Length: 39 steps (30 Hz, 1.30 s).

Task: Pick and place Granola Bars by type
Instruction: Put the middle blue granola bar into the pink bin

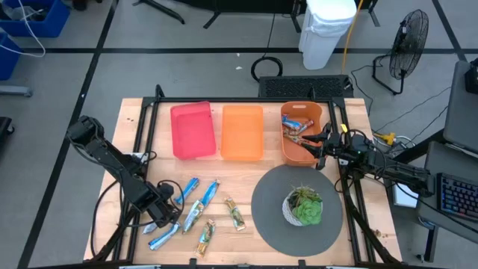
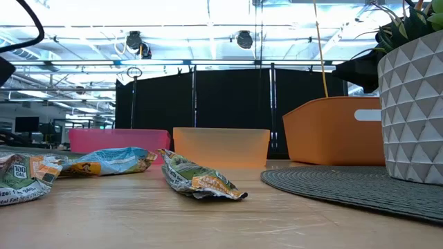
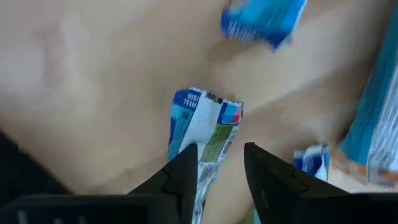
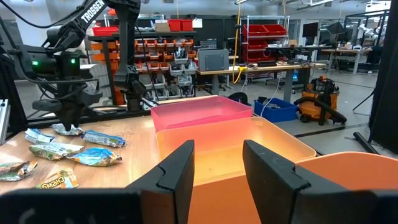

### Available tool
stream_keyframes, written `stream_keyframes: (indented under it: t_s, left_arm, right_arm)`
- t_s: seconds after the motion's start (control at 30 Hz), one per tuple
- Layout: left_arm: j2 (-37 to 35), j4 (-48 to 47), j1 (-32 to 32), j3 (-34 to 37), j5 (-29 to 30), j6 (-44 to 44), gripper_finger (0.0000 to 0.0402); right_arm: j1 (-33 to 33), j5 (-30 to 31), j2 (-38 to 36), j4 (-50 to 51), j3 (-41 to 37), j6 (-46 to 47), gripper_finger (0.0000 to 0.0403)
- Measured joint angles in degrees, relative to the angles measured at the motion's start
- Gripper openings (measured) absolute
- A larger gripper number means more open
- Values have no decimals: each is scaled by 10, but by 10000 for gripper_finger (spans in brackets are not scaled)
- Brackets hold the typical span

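I am holding the left hand [image 3: 216, 163] low over the table [image 1: 246, 179], its fingers parted astride a blue-and-white granola bar [image 3: 200, 127]; the right hand [image 4: 217, 163] is waiting open and empty by the dark orange bin [image 1: 302, 153].

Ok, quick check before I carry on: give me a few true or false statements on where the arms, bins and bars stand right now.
1. The left gripper is over the loose bars at the table's near left. True; its fingers are open around a blue-and-white bar.
2. The pink bin holds several bars. False; it looks empty, as does the light orange bin.
3. The dark orange bin already holds some bars. True.
4. The right gripper is gripping a bar. False; it is open, at the dark orange bin's edge, with nothing between its fingers.
5. The potted plant stands on the bare wood. False; it sits on the round grey mat.
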<state>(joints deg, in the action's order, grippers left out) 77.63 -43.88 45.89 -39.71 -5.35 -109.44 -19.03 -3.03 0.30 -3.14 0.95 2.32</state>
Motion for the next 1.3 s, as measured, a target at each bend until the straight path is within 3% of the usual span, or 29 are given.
stream_keyframes:
  t_s: [0.1,0.4,0.8,1.17,1.3]
  left_arm:
    - [0,4,0,14,27,-2,140]
    - [-1,10,0,34,5,-3,141]
    - [7,-86,0,36,9,-79,140]
    - [77,-80,-1,34,-98,-63,140]
    - [78,-69,-1,34,-106,-63,108]
  right_arm:
    - [0,0,0,0,0,0,128]
    - [0,0,0,0,0,0,128]
    - [0,0,0,0,0,0,128]
    - [0,0,0,0,0,0,128]
    - [0,0,0,0,0,0,128]
